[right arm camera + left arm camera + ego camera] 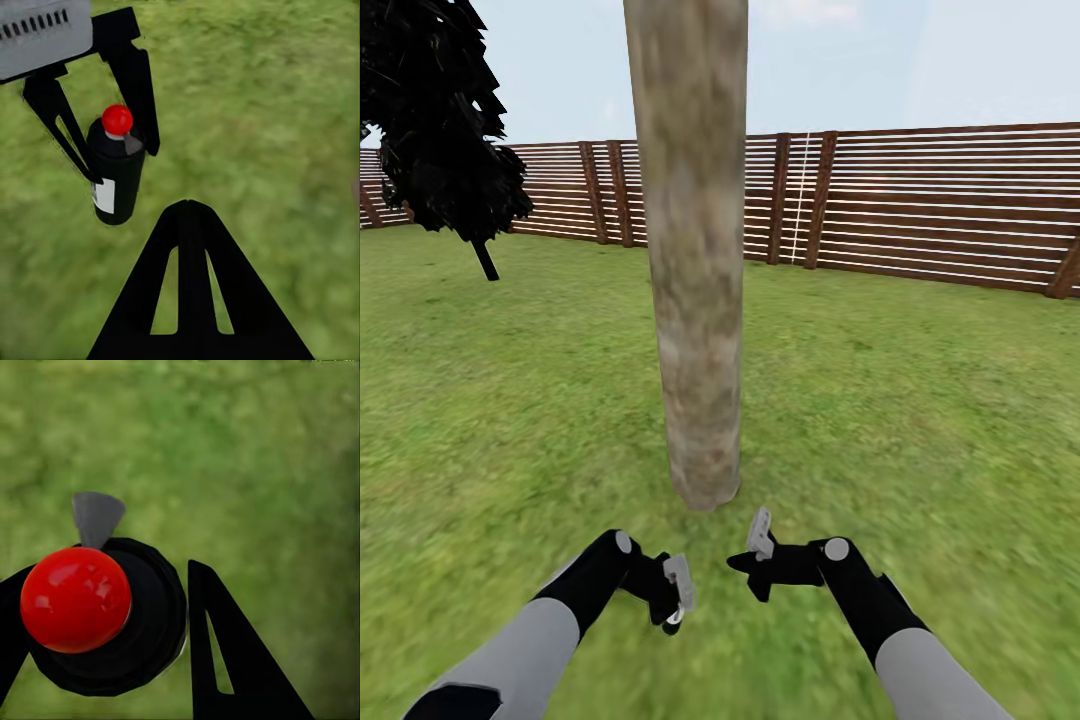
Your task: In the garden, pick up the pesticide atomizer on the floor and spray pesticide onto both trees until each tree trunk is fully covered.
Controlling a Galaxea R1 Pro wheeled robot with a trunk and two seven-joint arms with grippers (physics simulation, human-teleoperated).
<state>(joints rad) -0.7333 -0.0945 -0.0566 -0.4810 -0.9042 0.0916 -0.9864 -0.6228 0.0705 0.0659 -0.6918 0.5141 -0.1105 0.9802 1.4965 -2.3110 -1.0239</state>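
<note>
The near tree trunk point(695, 300), mottled grey-brown, rises from the grass straight ahead of me. A second tree point(445, 140) with a dark crown stands far left by the fence. My left gripper point(678, 595) point(124, 161) is shut on the pesticide atomizer point(114, 180) point(105, 622), a black bottle with a red ball cap and a white label. It hangs low over the lawn, just short of the trunk's base. Beside it, my right gripper point(760, 540) point(187, 204) is shut with nothing in it. No pesticide specks are visible on the bark.
A brown slatted fence point(920, 200) runs across the back of the garden. Green lawn point(920, 420) spreads on both sides of the trunk.
</note>
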